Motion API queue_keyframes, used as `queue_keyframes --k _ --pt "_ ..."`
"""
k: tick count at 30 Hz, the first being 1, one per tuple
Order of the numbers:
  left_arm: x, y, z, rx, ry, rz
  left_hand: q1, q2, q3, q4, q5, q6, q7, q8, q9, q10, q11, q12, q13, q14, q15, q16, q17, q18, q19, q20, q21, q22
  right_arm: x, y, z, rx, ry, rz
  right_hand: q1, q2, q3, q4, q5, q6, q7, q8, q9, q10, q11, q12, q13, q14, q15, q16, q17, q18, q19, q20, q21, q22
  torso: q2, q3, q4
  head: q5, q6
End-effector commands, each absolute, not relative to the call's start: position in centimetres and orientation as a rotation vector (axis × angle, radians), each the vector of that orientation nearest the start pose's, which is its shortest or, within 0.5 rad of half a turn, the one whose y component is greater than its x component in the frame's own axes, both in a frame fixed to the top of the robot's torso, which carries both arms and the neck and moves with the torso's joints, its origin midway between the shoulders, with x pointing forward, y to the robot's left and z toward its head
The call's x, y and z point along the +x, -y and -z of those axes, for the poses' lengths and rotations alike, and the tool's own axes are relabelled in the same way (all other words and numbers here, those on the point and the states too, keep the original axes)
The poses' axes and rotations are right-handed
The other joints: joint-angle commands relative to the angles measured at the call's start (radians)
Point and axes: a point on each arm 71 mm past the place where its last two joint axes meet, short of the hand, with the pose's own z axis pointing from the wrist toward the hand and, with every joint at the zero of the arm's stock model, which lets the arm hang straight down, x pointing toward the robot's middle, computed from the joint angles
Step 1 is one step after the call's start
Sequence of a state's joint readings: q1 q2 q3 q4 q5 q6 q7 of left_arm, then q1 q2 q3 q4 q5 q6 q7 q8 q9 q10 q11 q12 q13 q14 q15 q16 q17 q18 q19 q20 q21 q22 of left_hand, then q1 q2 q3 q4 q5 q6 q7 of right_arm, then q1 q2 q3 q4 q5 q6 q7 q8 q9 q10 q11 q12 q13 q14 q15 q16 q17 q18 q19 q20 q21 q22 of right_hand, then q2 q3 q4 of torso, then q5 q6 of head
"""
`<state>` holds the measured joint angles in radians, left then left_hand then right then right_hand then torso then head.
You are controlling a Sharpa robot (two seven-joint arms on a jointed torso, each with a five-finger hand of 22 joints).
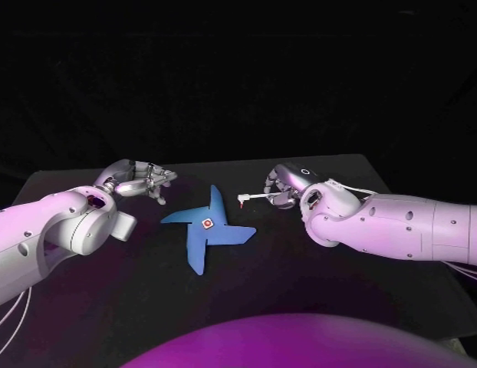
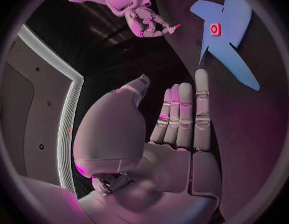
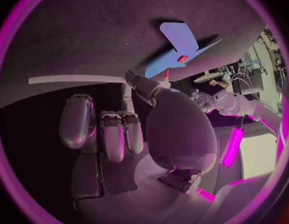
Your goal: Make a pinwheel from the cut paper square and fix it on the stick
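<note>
The right hand (image 1: 288,185) pinches a thin red-tipped piece (image 1: 246,200), too small to identify, near the blue pinwheel (image 1: 202,242), which lies folded on the table (image 1: 316,284) with a red fastener (image 1: 208,223) at its hub. The left hand (image 1: 139,180) is open and empty; mounting looks not yet done.

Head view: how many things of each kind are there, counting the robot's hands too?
pinwheel, blue, on the table: 1
pin, red-tipped, pinched by the right hand: 1
hands, the left hand and the right hand: 2
Total: 4
</note>
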<state>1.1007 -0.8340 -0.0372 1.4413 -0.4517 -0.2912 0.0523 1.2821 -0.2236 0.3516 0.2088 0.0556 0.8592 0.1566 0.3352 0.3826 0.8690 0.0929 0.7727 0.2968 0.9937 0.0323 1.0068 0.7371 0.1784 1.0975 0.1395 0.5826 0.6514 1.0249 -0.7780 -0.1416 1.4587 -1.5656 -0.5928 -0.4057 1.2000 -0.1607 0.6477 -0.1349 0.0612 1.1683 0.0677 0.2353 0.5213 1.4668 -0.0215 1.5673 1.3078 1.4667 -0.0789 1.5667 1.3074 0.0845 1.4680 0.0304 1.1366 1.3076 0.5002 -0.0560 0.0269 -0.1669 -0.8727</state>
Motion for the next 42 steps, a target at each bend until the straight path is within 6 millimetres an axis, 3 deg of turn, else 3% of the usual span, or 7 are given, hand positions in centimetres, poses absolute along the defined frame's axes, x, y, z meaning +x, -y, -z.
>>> queue_keyframes --k 1,7,15,20,25,32,42 --pt "47.8 -21.7 24.6 -0.764 -1.893 1.120 0.003 -0.008 -0.019 0.008 0.004 0.012 -0.001 0.004 -0.002 0.005 -0.002 0.006 -0.001 0.008 0.000 0.006 0.001 0.003 0.009 -0.002 -0.008 0.001 44.6 19.7 29.2 0.042 -1.780 -0.403 -0.008 0.000 0.008 -0.001 -0.006 0.026 -0.024 0.000 0.001 0.104 -0.008 0.003 0.263 0.104 -0.005 0.004 0.263 -0.009 0.012 -0.006 -0.004 0.161 0.000 0.0000 0.0005 0.009 0.000" --pt "47.6 -20.6 24.2 -0.523 -1.891 1.085 0.020 -0.016 -0.051 0.020 -0.001 0.016 -0.003 -0.004 -0.005 0.010 -0.004 0.012 -0.002 0.015 -0.003 0.013 0.004 0.003 0.018 -0.005 -0.010 0.004 44.9 17.9 28.6 0.060 -1.832 -0.426 -0.009 0.001 0.010 0.000 -0.006 0.025 -0.024 -0.001 0.001 0.104 -0.008 0.003 0.263 0.104 -0.005 0.004 0.263 -0.009 0.012 -0.006 -0.006 0.161 0.000 -0.0010 0.0004 0.030 0.000" --pt "47.3 -18.6 24.3 -0.346 -1.938 1.047 0.025 -0.016 -0.201 0.079 -0.009 -0.005 0.008 -0.033 -0.014 -0.010 0.005 0.010 -0.006 -0.007 0.006 0.008 0.004 -0.001 0.010 -0.001 -0.036 0.003 45.3 15.6 28.0 0.056 -1.872 -0.453 -0.009 0.002 0.010 0.000 -0.007 0.025 -0.024 -0.001 0.001 0.104 -0.008 0.003 0.263 0.104 -0.005 0.004 0.263 -0.009 0.011 -0.006 -0.008 0.160 0.000 -0.0011 0.0002 0.048 0.000" --pt "47.1 -17.6 24.4 -0.260 -1.953 1.015 0.061 0.053 -0.412 0.083 -0.009 -0.007 0.012 -0.044 -0.014 -0.019 0.008 0.018 -0.005 -0.022 0.011 0.009 0.005 0.001 0.007 0.003 -0.059 0.003 45.2 14.7 27.9 0.050 -1.880 -0.467 -0.010 0.003 0.011 0.000 -0.007 0.024 -0.024 -0.002 0.001 0.104 -0.008 0.003 0.263 0.104 -0.005 0.004 0.263 -0.008 0.011 -0.006 -0.009 0.160 0.001 -0.0002 -0.0009 0.056 0.000" --pt "46.9 -16.8 24.7 -0.209 -1.982 0.978 0.052 0.070 -0.503 0.086 -0.008 0.004 0.009 -0.043 -0.011 -0.016 0.007 0.025 -0.003 -0.020 0.008 0.013 0.005 0.001 0.014 0.004 -0.066 0.005 45.2 14.0 27.8 0.046 -1.881 -0.478 -0.011 0.003 0.012 0.000 -0.008 0.024 -0.024 -0.002 0.001 0.104 -0.008 0.003 0.263 0.104 -0.005 0.004 0.263 -0.008 0.011 -0.006 -0.011 0.160 0.001 -0.0001 -0.0015 0.064 0.000" --pt "46.8 -16.1 25.0 -0.208 -2.019 0.940 0.033 0.081 -0.524 0.087 -0.008 0.016 0.004 -0.039 -0.009 -0.004 0.002 0.031 -0.002 -0.008 0.003 0.018 0.005 0.002 0.024 0.001 -0.065 0.009 45.0 13.4 27.6 0.043 -1.874 -0.494 -0.011 0.004 0.012 0.000 -0.008 0.023 -0.024 -0.002 0.001 0.104 -0.008 0.003 0.263 0.104 -0.005 0.004 0.263 -0.008 0.011 -0.006 -0.010 0.160 0.001 0.0004 -0.0026 0.073 0.000" --pt "46.7 -15.6 25.6 -0.204 -2.095 0.903 0.091 0.140 -0.516 0.082 0.011 0.057 -0.007 -0.040 -0.010 0.014 -0.008 0.046 0.003 0.018 -0.005 0.033 0.008 0.003 0.046 -0.007 -0.065 0.019 44.7 13.1 27.4 0.034 -1.854 -0.506 -0.012 0.004 0.014 0.000 -0.007 0.023 -0.024 -0.003 0.002 0.104 -0.008 0.003 0.263 0.104 -0.005 0.004 0.263 -0.008 0.011 -0.006 -0.009 0.160 0.000 0.0009 -0.0024 0.073 0.000"
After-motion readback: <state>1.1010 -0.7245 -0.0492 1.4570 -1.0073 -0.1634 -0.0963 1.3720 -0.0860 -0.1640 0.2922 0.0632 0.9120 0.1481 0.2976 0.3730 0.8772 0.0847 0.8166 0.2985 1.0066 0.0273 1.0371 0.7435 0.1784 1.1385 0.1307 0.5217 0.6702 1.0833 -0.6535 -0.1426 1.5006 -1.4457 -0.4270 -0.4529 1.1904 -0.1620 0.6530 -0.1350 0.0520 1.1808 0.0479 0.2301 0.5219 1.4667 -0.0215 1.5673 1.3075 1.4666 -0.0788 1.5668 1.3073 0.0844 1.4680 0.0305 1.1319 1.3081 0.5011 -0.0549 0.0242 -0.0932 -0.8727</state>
